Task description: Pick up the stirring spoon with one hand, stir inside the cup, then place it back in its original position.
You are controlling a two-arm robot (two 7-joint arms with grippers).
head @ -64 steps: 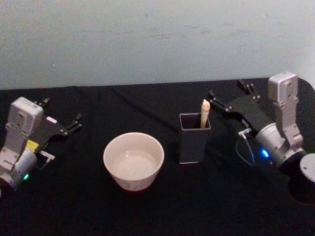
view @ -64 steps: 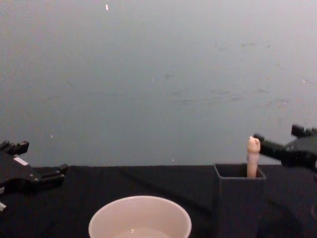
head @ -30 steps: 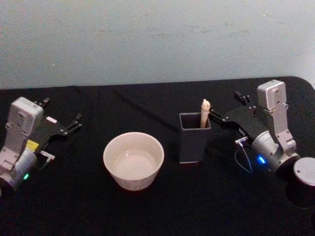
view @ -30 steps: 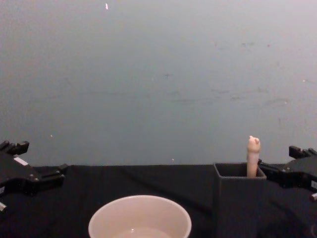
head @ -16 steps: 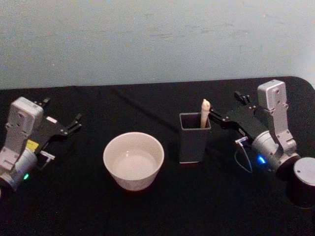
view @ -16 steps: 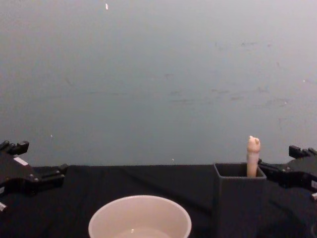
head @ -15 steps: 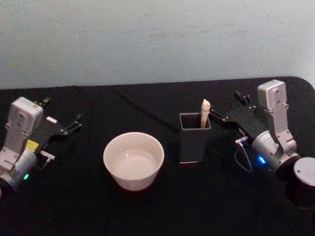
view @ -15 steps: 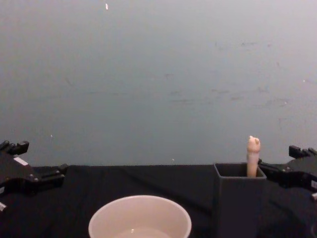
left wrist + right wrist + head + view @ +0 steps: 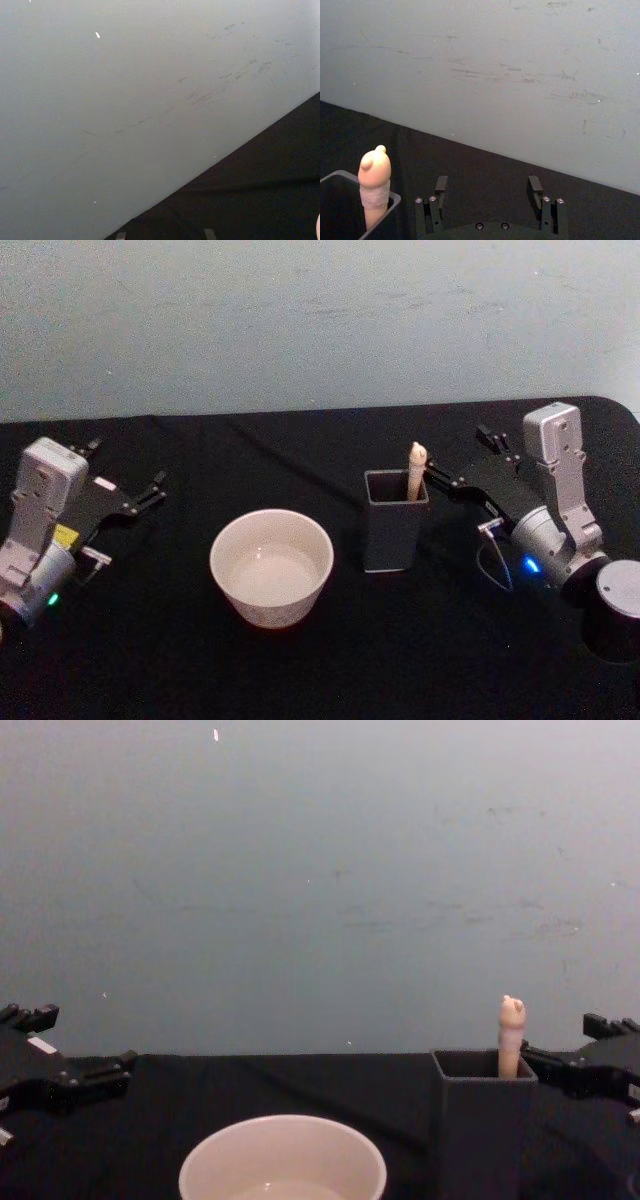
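One cup (image 9: 271, 566) sits nearest, well left of the right gripper (image 9: 457, 461); one holder (image 9: 395, 519) stands just left of its spread fingers, one spoon (image 9: 416, 471) upright inside; the right gripper is still and open, the spoon outside its fingers; the left gripper (image 9: 128, 482) rests open, far left.

This looks like a lab or robot test bench, not a home. A table (image 9: 300, 680) draped in plain black cloth stands against a bare, scuffed pale grey-blue wall (image 9: 300, 320), with no furniture or household clutter around. On the cloth sit just a cream cup (image 9: 271, 567) and a dark grey holder (image 9: 394, 525), staged between two robot arms.
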